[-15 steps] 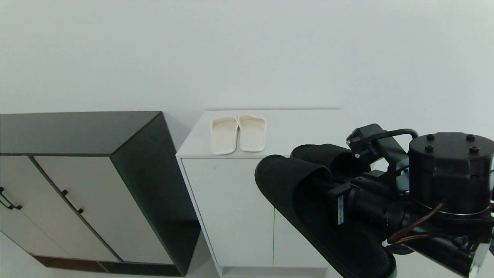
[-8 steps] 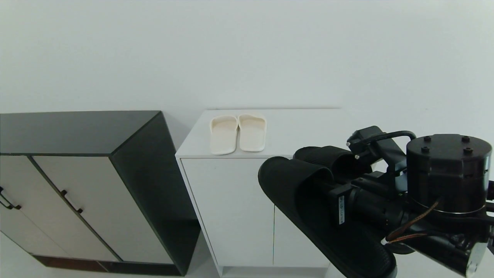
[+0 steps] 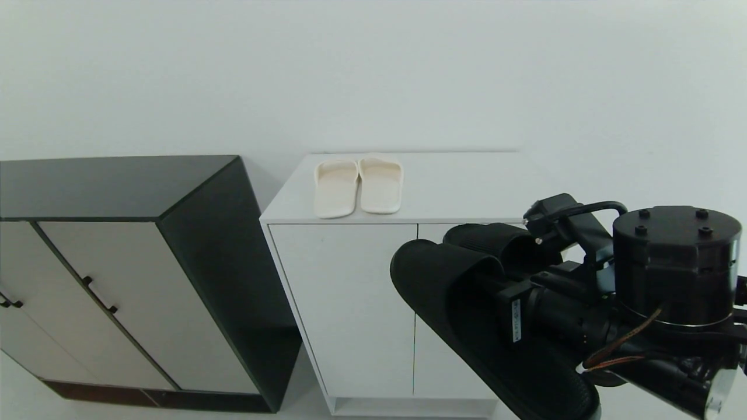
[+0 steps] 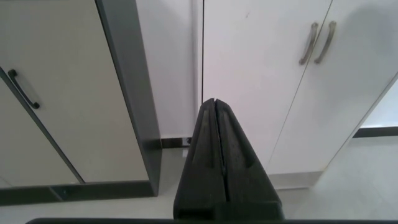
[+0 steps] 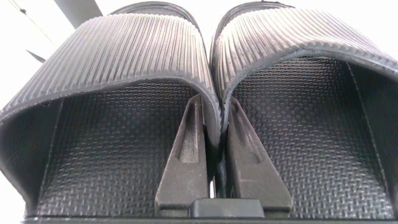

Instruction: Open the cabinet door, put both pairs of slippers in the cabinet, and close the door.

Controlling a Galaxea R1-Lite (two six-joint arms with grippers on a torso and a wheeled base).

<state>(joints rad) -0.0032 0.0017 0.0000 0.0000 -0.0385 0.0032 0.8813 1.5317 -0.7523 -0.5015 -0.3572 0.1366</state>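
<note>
Task judged at an early stage: no door has been opened and no slippers are inside a cabinet. The doors of the dark cabinet (image 3: 222, 262) on the left and of the white cabinet (image 3: 344, 303) just right of it are all seen shut. Which cabinet is meant cannot be told.

One pair, the black slippers (image 3: 467, 303), is already picked up and held in the air at the near right, in front of the white cabinet's right door. The other pair, the cream slippers (image 3: 358, 186), lies side by side on top of the white cabinet, toward its left end, toes to the far side, untouched.

Left to do: door opened, black pair placed in, cream pair fetched and placed in, door closed.

Right gripper (image 5: 214, 102): its fingers (image 5: 183, 155) are closed narrow on the touching inner edges of the two black slippers, so both are carried at once, soles tilted down to the near side.

Left gripper (image 4: 216, 109): fingers pressed together with nothing between, held low and aimed at the gap between the two cabinets, with metal handles (image 4: 316, 43) to its right
</note>
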